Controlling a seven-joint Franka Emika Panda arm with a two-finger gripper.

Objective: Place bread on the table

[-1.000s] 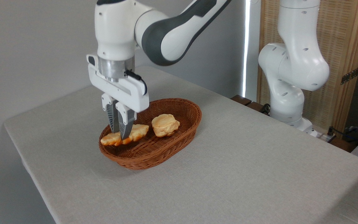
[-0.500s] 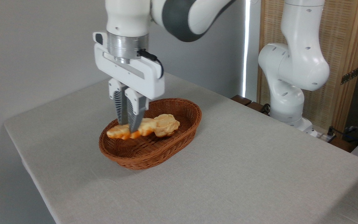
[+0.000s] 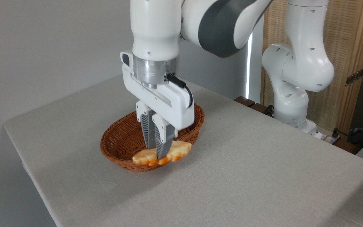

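**Over basket rim: bread gripped**

Above the basket's [image 3: 118,138] near rim, the gripper [image 3: 156,156] points down, fingers narrowly closed on the bread [image 3: 176,151] at mid-length. Bread hangs clear of the table [image 3: 247,176]. No legible markings.

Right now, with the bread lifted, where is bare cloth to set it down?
Gripper holds the bread over the basket's front rim. The table is bare in front of the basket to the near edge and right toward the robot base. Left of the basket is a narrower strip. Crowded only at the basket.
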